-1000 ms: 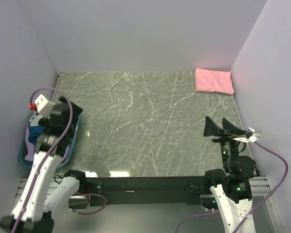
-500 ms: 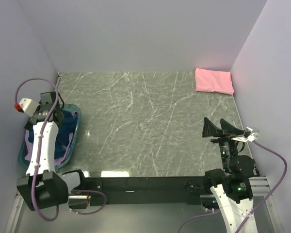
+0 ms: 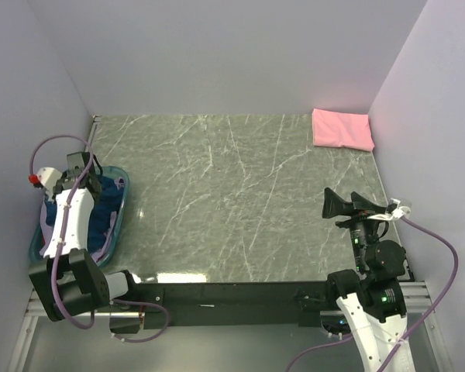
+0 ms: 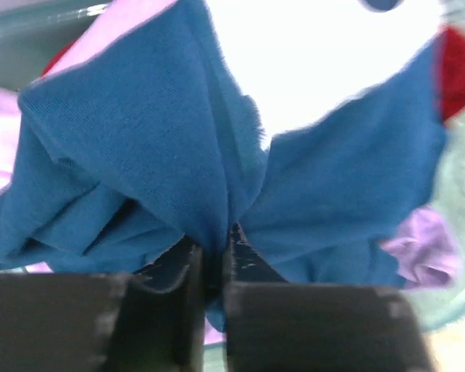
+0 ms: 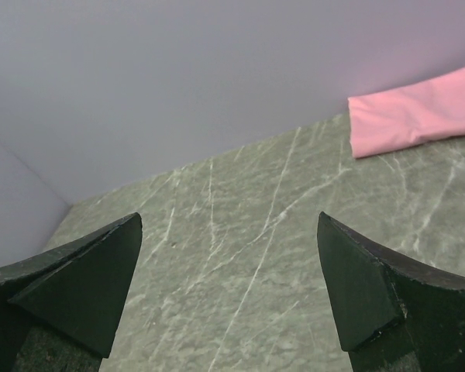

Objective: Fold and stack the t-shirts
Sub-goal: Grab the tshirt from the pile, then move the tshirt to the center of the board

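- Top view: left fingers (image 3: 84, 174) down in teal basket (image 3: 118, 225) at left edge of table (image 3: 240, 186), on navy t-shirt (image 3: 101, 203); right fingers (image 3: 349, 203) spread wide near right edge; pink t-shirt (image 3: 341, 129) folded in far right corner
- Left wrist: fingers (image 4: 190, 271) narrow, pinching bunched fold of navy t-shirt (image 4: 139, 155); lavender t-shirt (image 4: 422, 244) lower right, red t-shirt (image 4: 457, 70) upper right
- Right wrist: fingers (image 5: 372, 294) wide apart, holding nothing; pink t-shirt (image 5: 411, 112) flat on table, far right

A robot lab test booth: plain pale walls (image 3: 217, 54) box in a marble-look table (image 3: 240, 194), with a cabled left arm (image 3: 68, 221) and right arm (image 3: 380, 267) bolted to a metal rail (image 3: 232, 294) at its near edge
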